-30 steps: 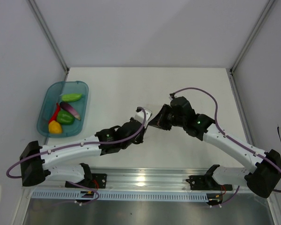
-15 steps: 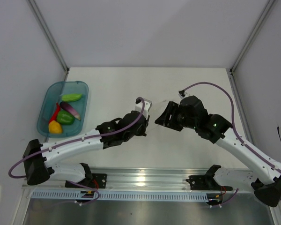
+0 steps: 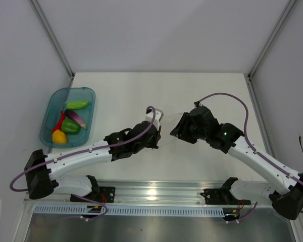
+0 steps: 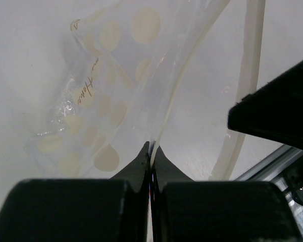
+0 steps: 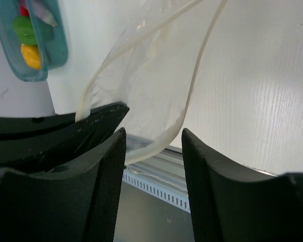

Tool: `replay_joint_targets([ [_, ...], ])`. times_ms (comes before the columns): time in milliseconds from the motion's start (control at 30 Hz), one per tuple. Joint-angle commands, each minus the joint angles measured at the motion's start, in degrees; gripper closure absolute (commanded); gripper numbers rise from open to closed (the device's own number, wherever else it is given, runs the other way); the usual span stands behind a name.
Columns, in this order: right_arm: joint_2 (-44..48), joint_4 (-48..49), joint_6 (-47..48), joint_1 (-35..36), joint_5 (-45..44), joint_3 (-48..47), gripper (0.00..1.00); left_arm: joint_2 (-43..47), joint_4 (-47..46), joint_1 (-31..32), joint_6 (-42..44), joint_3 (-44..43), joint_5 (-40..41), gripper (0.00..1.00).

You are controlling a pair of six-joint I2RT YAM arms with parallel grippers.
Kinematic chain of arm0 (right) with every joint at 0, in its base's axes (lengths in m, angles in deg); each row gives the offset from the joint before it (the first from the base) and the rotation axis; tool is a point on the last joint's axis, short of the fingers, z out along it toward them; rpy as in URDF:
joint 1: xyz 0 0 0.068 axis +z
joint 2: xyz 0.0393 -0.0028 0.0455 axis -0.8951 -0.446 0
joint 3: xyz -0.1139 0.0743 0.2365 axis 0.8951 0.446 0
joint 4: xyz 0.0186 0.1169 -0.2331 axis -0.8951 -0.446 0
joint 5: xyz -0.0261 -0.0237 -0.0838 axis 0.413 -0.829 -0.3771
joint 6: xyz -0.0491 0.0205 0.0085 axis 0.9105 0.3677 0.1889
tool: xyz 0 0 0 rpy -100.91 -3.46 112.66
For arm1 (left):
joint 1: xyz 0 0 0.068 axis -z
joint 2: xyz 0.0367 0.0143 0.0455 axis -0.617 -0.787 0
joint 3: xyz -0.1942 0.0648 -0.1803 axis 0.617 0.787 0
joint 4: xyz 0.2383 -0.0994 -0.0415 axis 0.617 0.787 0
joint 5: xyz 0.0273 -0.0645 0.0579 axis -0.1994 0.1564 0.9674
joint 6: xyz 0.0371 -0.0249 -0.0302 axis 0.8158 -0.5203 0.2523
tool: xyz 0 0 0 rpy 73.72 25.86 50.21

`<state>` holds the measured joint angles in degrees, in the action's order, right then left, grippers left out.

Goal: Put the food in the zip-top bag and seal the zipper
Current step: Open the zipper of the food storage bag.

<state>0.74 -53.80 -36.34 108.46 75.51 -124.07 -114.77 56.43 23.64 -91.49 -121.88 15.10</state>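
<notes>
Bag [image 4: 106,96], clear with pale dots, sits between the two grippers near the middle of the table [image 3: 207,91]. Only the left wrist view shows the left gripper [image 4: 151,151] pressed tight on its edge. The right wrist view shows the right gripper [image 5: 152,138] with fingers apart, the zipper strip [image 5: 197,75] looping between them, unclamped. From above, the food [image 3: 70,126] lies in the teal tray [image 3: 88,89], well apart from the bag.

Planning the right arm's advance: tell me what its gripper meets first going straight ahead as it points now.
The zip-top bag: its mouth edge hangs just ahead of the open right gripper, in line with the gap. Exact depth is unclear.
</notes>
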Motion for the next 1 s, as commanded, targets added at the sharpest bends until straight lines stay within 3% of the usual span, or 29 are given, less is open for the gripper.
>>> replay_joint_targets([
  [0, -1.44, 3.00, -1.73, 0.31, -2.90, 0.41, 0.49, 2.68, -2.44, -0.21, -0.99, 0.55, -1.59, 0.99],
  [167, -4.95, 6.43, -1.82, -0.12, -6.06, 1.12, 0.43, 4.88, -4.55, -0.21, -1.87, 2.48, -3.79, 0.99],
  [200, -5.83, 6.44, -1.56, -0.21, -6.50, 0.59, 0.38, 5.40, -4.81, -0.21, -2.13, 2.57, -3.88, 1.00],
  [267, -8.11, 7.40, -0.16, -0.39, -6.68, 0.24, 0.39, 6.72, -4.90, -0.21, -2.31, 2.92, -4.23, 0.99],
  [300, -8.73, 7.66, 0.37, -0.39, -6.94, -0.11, 0.48, 7.08, -5.16, -0.21, -2.39, 3.01, -4.23, 1.00],
  [333, -9.00, 8.10, 2.20, -0.39, -6.95, -0.55, 0.74, 7.69, -5.34, -0.30, -2.57, 2.93, -4.41, 0.99],
  [433, -9.00, 10.48, 4.94, -0.13, -6.94, -0.73, 1.00, 8.40, -5.17, -0.82, -4.32, 2.40, -5.11, 0.99],
  [667, -9.43, -3.37, 12.12, 1.45, -14.41, -11.42, 1.00, 8.05, -9.63, -4.25, -8.62, 3.62, -12.39, 0.99],
  [833, -14.26, -14.82, 18.39, 2.77, -20.19, -21.72, 1.00, 3.49, -17.46, -5.75, -11.27, 4.77, -25.56, 0.99],
  [967, -17.70, -21.42, 22.08, 2.78, -23.47, -26.92, 1.00, 0.93, -20.01, -5.92, -12.50, 4.86, -25.59, 0.99],
])
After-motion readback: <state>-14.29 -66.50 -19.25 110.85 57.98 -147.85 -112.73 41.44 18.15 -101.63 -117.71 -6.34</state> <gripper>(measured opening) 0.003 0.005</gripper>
